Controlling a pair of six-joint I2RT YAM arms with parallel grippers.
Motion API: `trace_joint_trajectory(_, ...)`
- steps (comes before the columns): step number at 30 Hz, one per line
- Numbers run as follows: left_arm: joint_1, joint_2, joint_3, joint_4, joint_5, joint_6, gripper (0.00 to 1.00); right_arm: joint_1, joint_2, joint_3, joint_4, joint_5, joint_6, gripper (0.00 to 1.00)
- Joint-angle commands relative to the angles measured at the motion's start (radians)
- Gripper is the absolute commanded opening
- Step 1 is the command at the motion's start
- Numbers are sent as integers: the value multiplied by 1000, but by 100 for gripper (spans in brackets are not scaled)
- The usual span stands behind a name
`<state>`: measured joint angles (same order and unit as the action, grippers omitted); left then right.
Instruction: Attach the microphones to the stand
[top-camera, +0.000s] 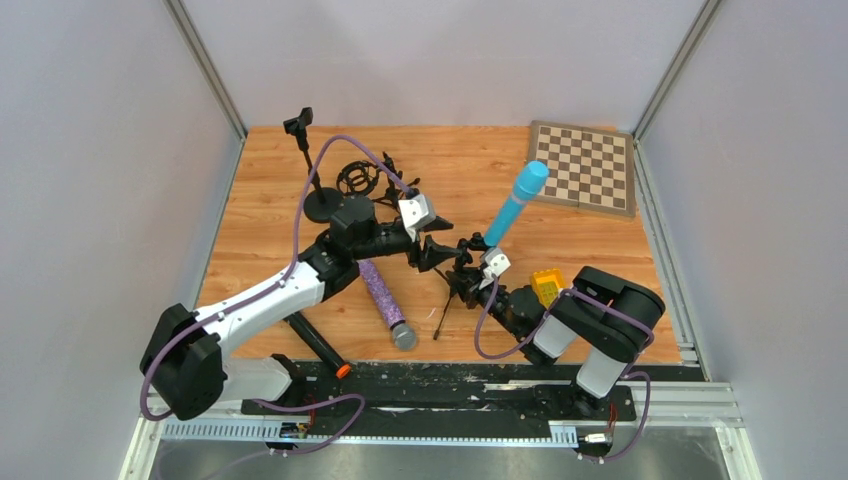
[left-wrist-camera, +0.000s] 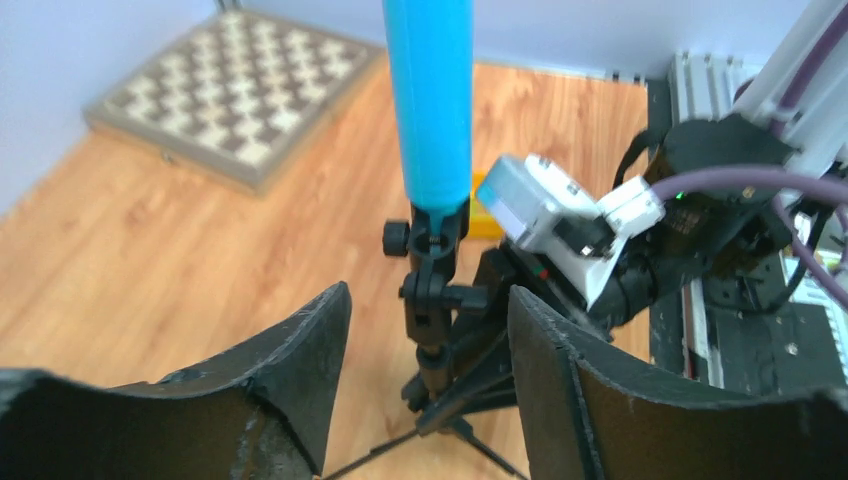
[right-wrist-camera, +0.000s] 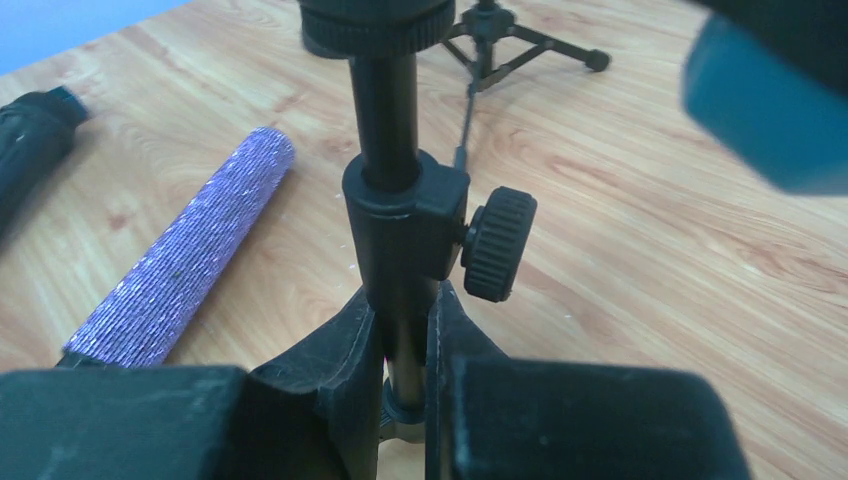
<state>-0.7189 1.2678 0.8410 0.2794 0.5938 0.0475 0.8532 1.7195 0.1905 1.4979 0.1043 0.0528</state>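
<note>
The light-blue microphone (top-camera: 517, 203) sits in the clip of a small black tripod stand (top-camera: 441, 318) and tilts up toward the back right. My right gripper (top-camera: 467, 283) is shut on the stand's pole (right-wrist-camera: 398, 240) just under its knob. My left gripper (top-camera: 438, 250) stands open just left of the clip, and its fingers (left-wrist-camera: 320, 370) flank the stand (left-wrist-camera: 430, 295) without touching it. The glittery purple microphone (top-camera: 384, 298) lies flat on the table. The black microphone (top-camera: 318, 345) with an orange end ring lies beside the left arm.
A second stand (top-camera: 310, 165) with a round base is at the back left, with a coiled black cable and a small tripod (right-wrist-camera: 500, 40) beside it. A chessboard (top-camera: 583, 165) lies at the back right. A yellow object (top-camera: 546, 285) sits by the right arm.
</note>
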Motion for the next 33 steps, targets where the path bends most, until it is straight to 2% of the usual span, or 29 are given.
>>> trace_joint_trajectory(1, 4, -55, 56, 191, 46, 20, 73, -34, 57, -54, 148, 168, 82, 0)
trace_joint_trajectory(3, 4, -65, 48, 204, 38, 6, 94, -33, 55, -56, 147, 169, 81, 0)
trace_joint_trajectory(5, 4, -80, 43, 224, 27, -10, 99, -33, 56, -55, 147, 170, 79, 0)
trace_joint_trajectory(9, 4, -82, 77, 222, 35, -36, 98, -34, 58, -57, 148, 165, 81, 0)
trace_joint_trajectory(10, 4, -72, 85, 217, 40, -38, 95, -34, 58, -57, 148, 163, 81, 0)
trace_joint_trajectory(12, 4, -46, 118, 200, 61, -41, 80, -33, 56, -59, 147, 162, 81, 0)
trace_joint_trajectory(13, 4, -36, 144, 178, 67, -41, 65, -33, 54, -60, 148, 163, 81, 0)
trace_joint_trajectory(15, 5, 4, 190, 134, 89, -41, 49, -34, 53, -63, 147, 165, 81, 0)
trace_joint_trajectory(22, 9, 152, 299, 53, 185, -7, 8, -34, 53, -68, 147, 170, 86, 0)
trace_joint_trajectory(24, 9, 182, 308, 21, 199, 6, 0, -34, 53, -69, 149, 174, 87, 0)
trace_joint_trajectory(33, -2, 246, 256, 62, 212, -11, 0, -34, 57, -66, 148, 181, 88, 0)
